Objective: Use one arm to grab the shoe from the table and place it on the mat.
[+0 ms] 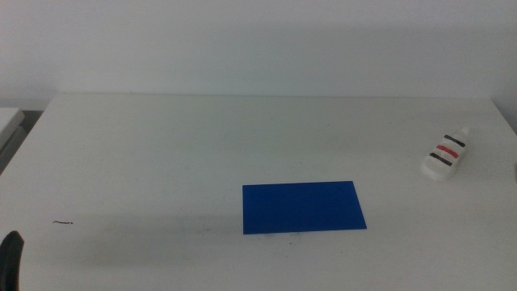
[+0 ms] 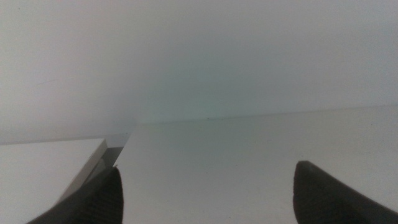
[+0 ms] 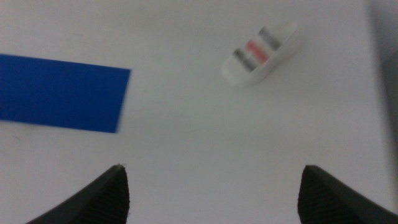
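Observation:
The white shoe with two dark straps and a red one lies near the table's right edge. The right wrist view shows it, blurred, well ahead of my right gripper, whose jaws stand wide apart and empty. The deep blue mat lies flat at the table's middle front; its end also shows in the right wrist view. My left gripper is open and empty over bare table; its dark tip shows at the bottom left of the middle view.
The white table has a small dark scratch mark at the front left. A lighter surface adjoins the table's left edge, with a gap between. A plain pale wall stands behind.

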### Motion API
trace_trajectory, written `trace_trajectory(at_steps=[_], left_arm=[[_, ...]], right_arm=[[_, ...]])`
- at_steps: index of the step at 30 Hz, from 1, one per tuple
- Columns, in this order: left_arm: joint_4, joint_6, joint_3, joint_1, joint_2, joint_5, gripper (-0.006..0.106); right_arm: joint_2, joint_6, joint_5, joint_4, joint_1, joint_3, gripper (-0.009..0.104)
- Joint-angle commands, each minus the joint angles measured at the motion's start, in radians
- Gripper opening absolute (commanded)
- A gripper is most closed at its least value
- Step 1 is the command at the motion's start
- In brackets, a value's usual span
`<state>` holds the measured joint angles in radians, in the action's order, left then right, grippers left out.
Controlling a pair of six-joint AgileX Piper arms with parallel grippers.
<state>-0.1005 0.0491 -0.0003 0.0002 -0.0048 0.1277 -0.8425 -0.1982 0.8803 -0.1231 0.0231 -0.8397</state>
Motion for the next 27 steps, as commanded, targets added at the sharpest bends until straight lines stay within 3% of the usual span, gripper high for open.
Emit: trace_trajectory(at_steps=[1, 4, 6, 13, 19, 23, 27], left_arm=[[0.004, 0.001, 0.0, 0.0, 0.005, -0.012, 0.094], [0.004, 0.001, 0.0, 0.0, 0.005, -0.012, 0.094], [0.004, 0.001, 0.0, 0.0, 0.005, -0.012, 0.094], [0.004, 0.001, 0.0, 0.0, 0.005, -0.012, 0.094], [0.004, 0.001, 0.0, 0.0, 0.005, -0.012, 0.094], [0.004, 0.001, 0.0, 0.0, 0.005, -0.012, 0.094], [0.004, 0.001, 0.0, 0.0, 0.005, -0.012, 0.094]], right_arm=[[-0.163, 0.139, 0.057, -0.051, -0.003, -0.113, 0.092], [-0.354, 0.371, 0.15, -0.06, 0.001, -0.246, 0.092], [-0.48, 0.432, 0.196, -0.04, 0.005, -0.333, 0.092], [-0.818, 0.91, 0.2, 0.142, 0.015, -0.549, 0.092], [-1.049, 0.945, 0.214, 0.198, -0.012, -0.705, 0.092], [-1.184, 0.96, 0.173, 0.274, -0.03, -0.822, 0.092], [-1.299, 0.96, 0.165, 0.281, -0.042, -0.911, 0.092]])
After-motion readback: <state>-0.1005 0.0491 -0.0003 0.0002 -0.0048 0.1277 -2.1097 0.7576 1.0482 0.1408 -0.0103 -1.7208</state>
